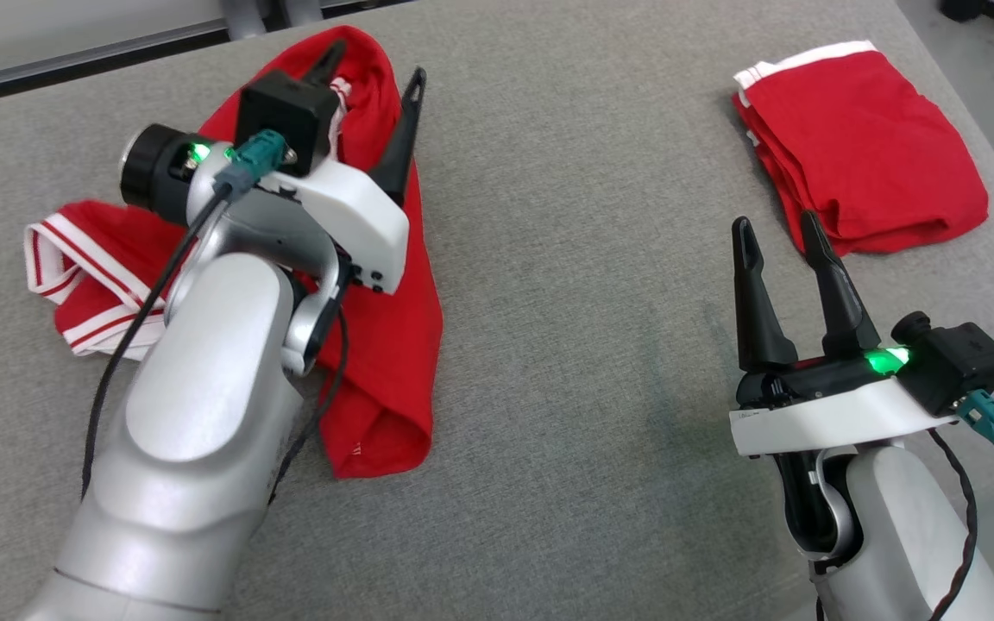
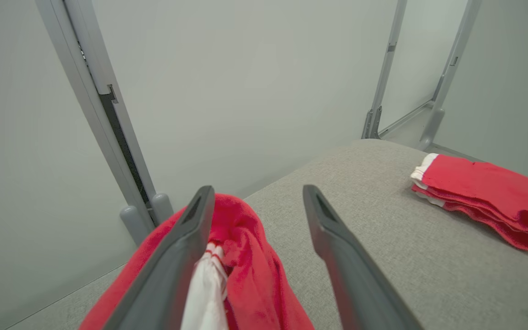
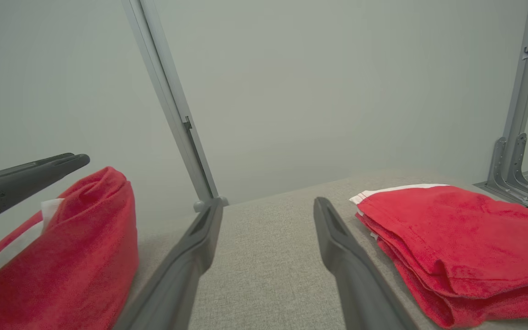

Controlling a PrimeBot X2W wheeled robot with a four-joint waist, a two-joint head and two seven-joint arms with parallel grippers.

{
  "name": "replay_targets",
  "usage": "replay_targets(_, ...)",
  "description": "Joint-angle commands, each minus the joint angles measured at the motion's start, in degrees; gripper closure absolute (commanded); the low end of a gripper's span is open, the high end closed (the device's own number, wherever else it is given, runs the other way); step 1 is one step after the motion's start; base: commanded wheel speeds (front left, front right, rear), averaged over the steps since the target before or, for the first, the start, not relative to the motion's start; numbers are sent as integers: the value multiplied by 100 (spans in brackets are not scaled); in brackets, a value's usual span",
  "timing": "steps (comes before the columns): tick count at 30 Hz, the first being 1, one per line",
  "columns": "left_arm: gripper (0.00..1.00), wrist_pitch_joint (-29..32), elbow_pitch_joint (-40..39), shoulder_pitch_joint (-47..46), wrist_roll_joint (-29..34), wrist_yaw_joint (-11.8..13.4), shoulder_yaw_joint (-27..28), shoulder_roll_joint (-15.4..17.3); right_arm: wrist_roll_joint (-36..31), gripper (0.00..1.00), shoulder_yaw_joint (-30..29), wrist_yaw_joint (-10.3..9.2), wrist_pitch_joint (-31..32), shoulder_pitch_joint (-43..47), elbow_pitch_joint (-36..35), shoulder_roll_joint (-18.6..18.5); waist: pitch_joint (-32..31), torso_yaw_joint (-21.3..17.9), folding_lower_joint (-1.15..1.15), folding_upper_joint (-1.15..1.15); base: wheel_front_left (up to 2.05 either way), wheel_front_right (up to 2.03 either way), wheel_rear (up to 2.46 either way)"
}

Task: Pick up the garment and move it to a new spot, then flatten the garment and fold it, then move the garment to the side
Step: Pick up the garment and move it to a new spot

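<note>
- Head view: the garment (image 1: 393, 328), red knit with a white striped band, lies crumpled on the left of the grey cloth-covered table (image 1: 566, 259). One end is bunched high and the other trails toward the near edge. The left gripper (image 1: 376, 62) sits over the raised end with its fingers spread wide, clamping nothing. The right gripper (image 1: 775, 226) hovers at the lower right, fingers apart and empty, just short of a folded red pile (image 1: 868, 147).
- Left wrist view: the red cloth and a twist of white band lie against the inner side of one finger, while the other finger stands clear over bare table. The weave looks soft and slightly fuzzy.
- Right wrist view: the garment heaps up at the left as a rounded lump, and the folded pile lies flat in neat layers at the right.
- Handling, as I judge it: the garment is light, limp and not slippery. It will sag and drag, so the firmer striped band or a corner is the best place to pinch.
</note>
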Motion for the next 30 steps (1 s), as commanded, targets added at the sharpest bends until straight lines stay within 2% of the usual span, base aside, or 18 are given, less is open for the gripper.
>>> replay_targets(1, 0, -297, 377, -355, 6, 78, 70, 24, 68, 0, 35, 0, -5, -103, 17, -3, 174, -236, 0, 0, 0, 0, 0)
replay_targets(6, 0, -818, 960, -598, -95, 40, 101, -32, -6, 0, -16, 0, -6, -31, 28, -2, 67, -113, 0, 0, 0, 0, 0)
replay_targets(9, 0, -1324, 1196, -492, -230, 22, 240, 28, -173, 0, -71, 0, -6, 92, 16, -3, -156, 202, 0, 0, 0, 0, 0)
replay_targets(13, 0, -1664, 1194, -212, -339, -36, 317, 107, -275, 0, -122, 0, -6, 196, -15, -27, -356, 506, 0, 0, 0, 0, 0)
replay_targets(17, 0, -1968, 936, 307, -490, -156, 399, 222, -371, 0, -171, 0, -6, 337, -73, -176, -633, 961, 0, 0, 0, 0, 0)
replay_targets(23, 0, -2167, 195, 1606, -526, -315, 366, 374, -486, 0, -212, 0, -6, 639, -116, -370, -1038, 1500, 0, 0, 0, 0, 0)
replay_targets(30, 0, -2174, -823, 2977, -462, -218, 708, 199, -424, 0, -321, 0, -6, 1010, -166, -336, -1326, 1817, 0, 0, 0, 0, 0)
